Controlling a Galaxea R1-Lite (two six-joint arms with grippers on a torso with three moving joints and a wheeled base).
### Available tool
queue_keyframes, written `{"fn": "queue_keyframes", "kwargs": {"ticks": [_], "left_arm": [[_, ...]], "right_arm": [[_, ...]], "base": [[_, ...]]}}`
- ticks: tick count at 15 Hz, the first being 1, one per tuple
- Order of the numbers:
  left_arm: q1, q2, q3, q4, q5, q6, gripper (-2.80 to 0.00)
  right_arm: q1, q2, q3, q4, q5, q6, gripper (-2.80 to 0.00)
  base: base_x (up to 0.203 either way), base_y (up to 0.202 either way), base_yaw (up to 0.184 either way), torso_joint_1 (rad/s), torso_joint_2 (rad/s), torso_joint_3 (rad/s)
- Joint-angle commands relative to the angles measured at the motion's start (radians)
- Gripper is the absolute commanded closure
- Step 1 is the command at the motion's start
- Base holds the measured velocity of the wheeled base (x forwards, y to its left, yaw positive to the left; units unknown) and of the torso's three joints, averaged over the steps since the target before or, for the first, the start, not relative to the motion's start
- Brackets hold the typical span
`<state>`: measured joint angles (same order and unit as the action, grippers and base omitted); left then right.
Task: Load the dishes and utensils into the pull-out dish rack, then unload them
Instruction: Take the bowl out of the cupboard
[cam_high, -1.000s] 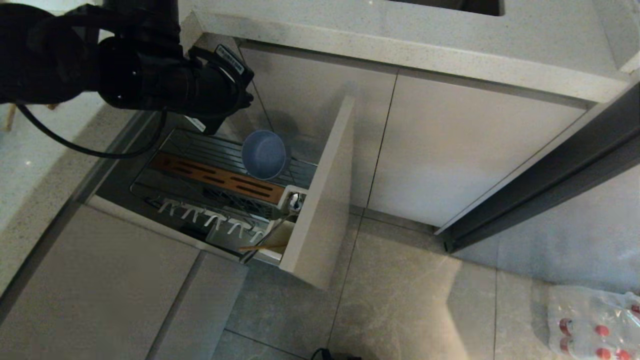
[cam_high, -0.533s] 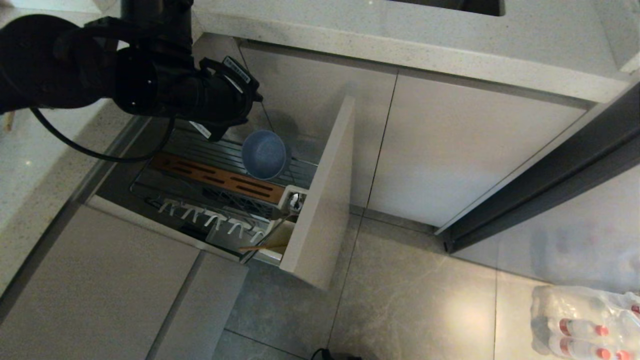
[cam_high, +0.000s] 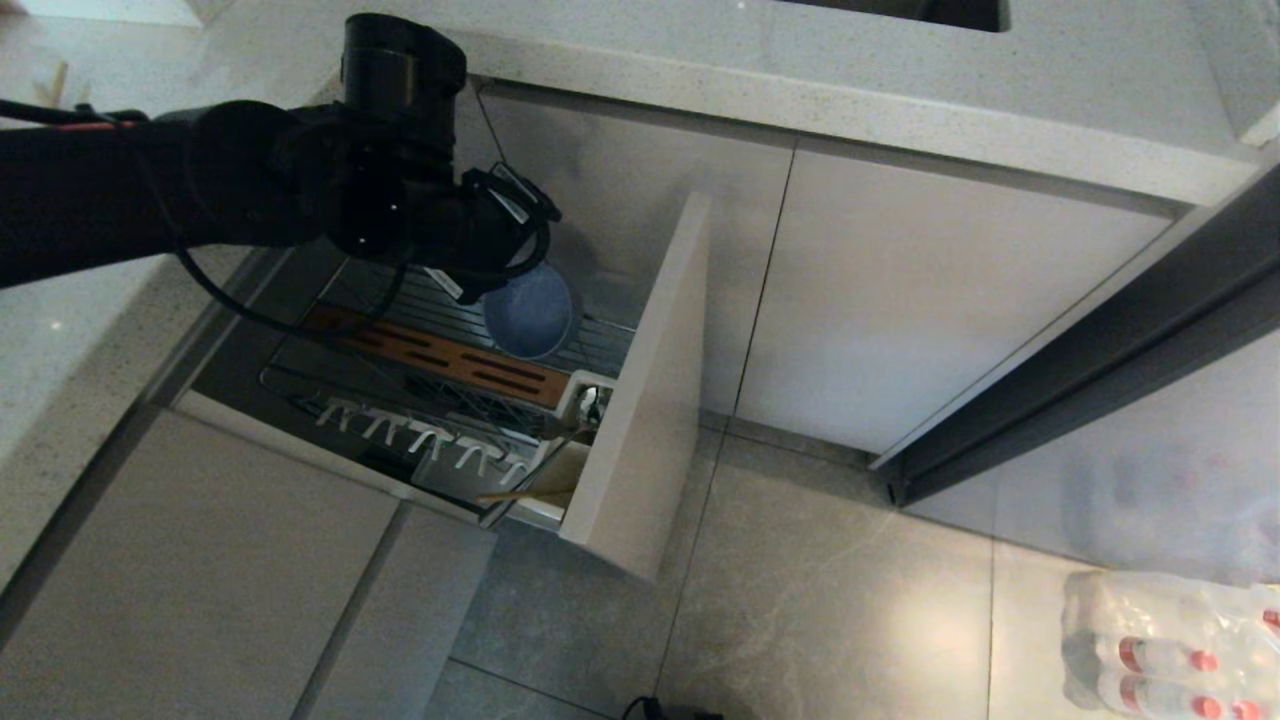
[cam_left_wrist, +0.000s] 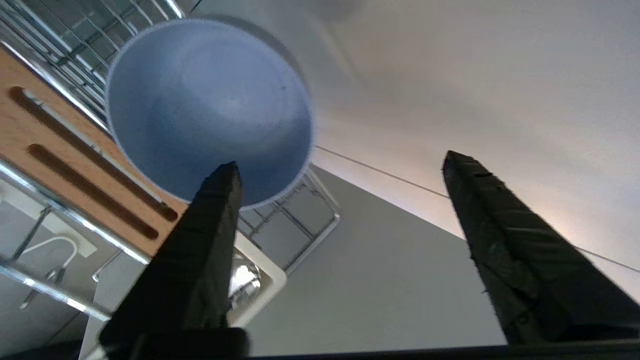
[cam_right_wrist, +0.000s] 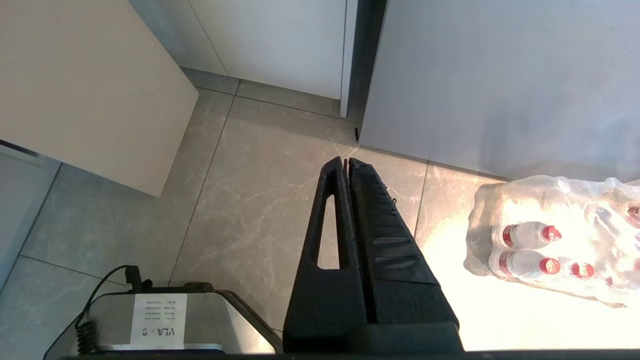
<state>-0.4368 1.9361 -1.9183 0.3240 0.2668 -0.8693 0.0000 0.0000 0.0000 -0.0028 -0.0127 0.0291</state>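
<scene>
Bowl (cam_high: 530, 312) first: the light-blue one sits tilted on its side in the far right part of the pull-out rack (cam_high: 440, 300), leaning on the wire grid just beyond the brown wooden strip (cam_high: 435, 358), its open face turned up toward the arm. And the left gripper (cam_left_wrist: 340, 165) is now right over it! A second ago it hung farther to the left with its fingers pressed together; now the arm has swung in toward the bowl and the fingers stand wide apart, one tip showing across the bowl's near rim in the wrist view, the other well off to the side over the cabinet front. Nothing is between them yet, so no grip.

What does that tell us? My reading is that the loading half is done and the unloading has begun, with the bowl as the next piece out. The spoon (cam_high: 590, 403) stands in the white cup (cam_high: 585, 392) at the rack's near right corner, and the chopsticks (cam_high: 520, 494) lie close by, against the beige front panel (cam_high: 650, 390).

The right gripper (cam_right_wrist: 348, 161) plays no part, hanging low over the floor tiles with its fingers together, beside a wrapped pack of bottles (cam_right_wrist: 555, 240).

Next call, I'd judge: straddle the bowl's rim, one finger inside, before any squeeze.
</scene>
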Motion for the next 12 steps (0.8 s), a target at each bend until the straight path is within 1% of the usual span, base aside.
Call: {"fn": "queue_keyframes", "kwargs": {"ticks": [1, 7, 12], "left_arm": [[0.003, 0.062, -0.019, 0.003, 0.001, -0.005, -2.80], [0.005, 0.122, -0.028, -0.008, -0.002, -0.002, -2.80], [0.036, 0.145, -0.028, -0.066, -0.042, 0.007, -2.80]], "right_arm": [[0.000, 0.002, 0.000, 0.000, 0.000, 0.000, 0.00], [0.000, 0.002, 0.000, 0.000, 0.000, 0.000, 0.00], [0.000, 0.002, 0.000, 0.000, 0.000, 0.000, 0.00]], "base": [[0.000, 0.000, 0.000, 0.000, 0.00, 0.000], [0.000, 0.000, 0.000, 0.000, 0.00, 0.000], [0.000, 0.000, 0.000, 0.000, 0.00, 0.000]]}}
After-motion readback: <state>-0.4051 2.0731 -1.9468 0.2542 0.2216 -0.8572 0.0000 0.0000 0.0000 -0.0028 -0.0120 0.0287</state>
